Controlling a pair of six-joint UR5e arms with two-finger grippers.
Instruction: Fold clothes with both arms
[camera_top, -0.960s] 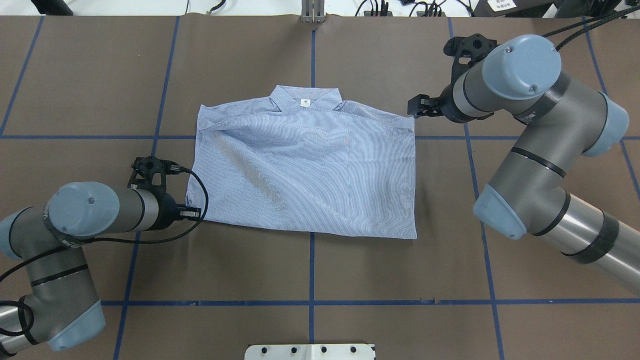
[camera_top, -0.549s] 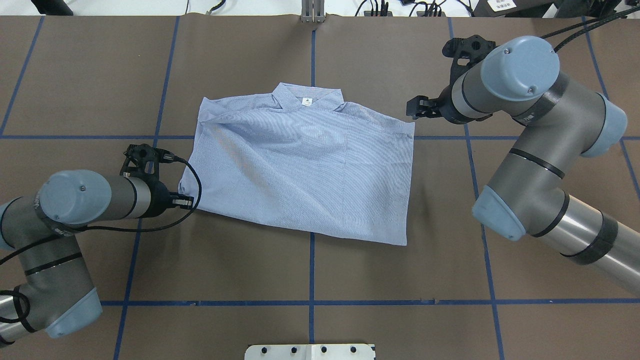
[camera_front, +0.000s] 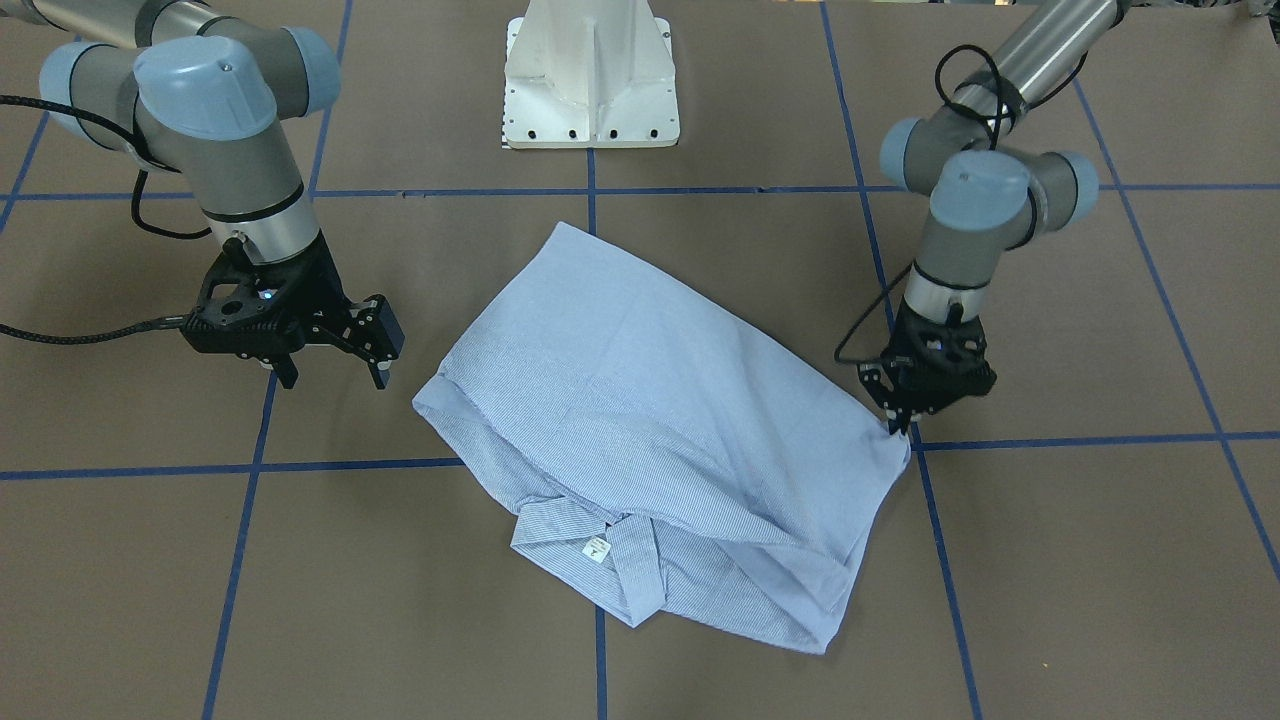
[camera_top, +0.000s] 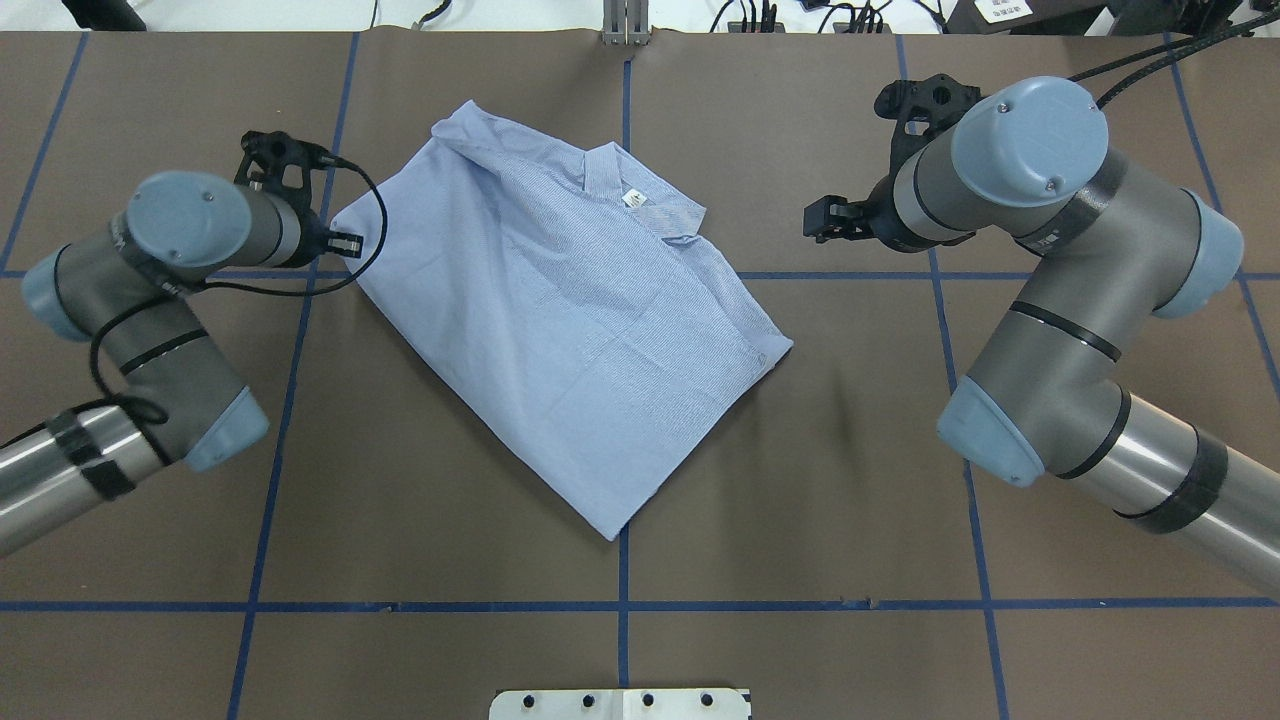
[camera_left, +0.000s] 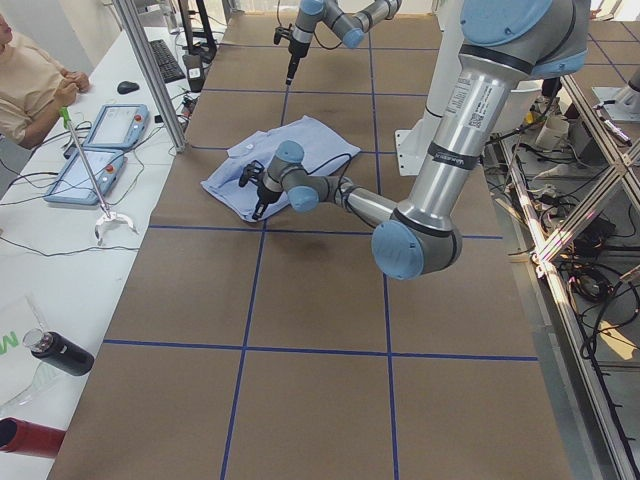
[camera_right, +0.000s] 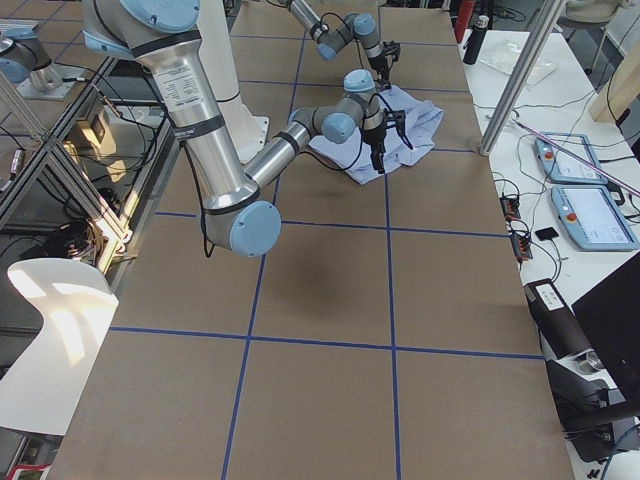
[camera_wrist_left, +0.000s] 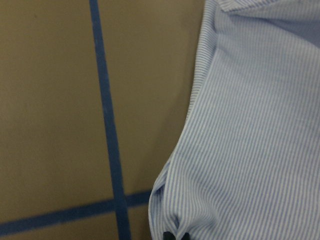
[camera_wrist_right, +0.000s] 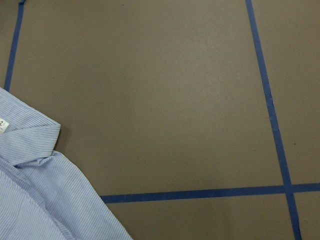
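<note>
**Left fingers (camera_top: 347, 242) pinch shirt (camera_top: 560, 320) corner; right fingers (camera_front: 384, 345) spread, empty**

Left fingers are clamped on a bunched corner at the shirt's left edge. The shirt lies flat on the surface (camera_top: 800, 480), left of centre and skewed against the blue tape lines (camera_top: 622, 650). It's folded to a rough rectangle with no sleeves showing, collar (camera_top: 645, 207) and label (camera_top: 631, 198) face up on the far side, light creases. Right fingers sit clear of the cloth. Looks like squaring-up between folds. Next probably needs the right fingers on the opposite corner, then both arms fold together.
</note>
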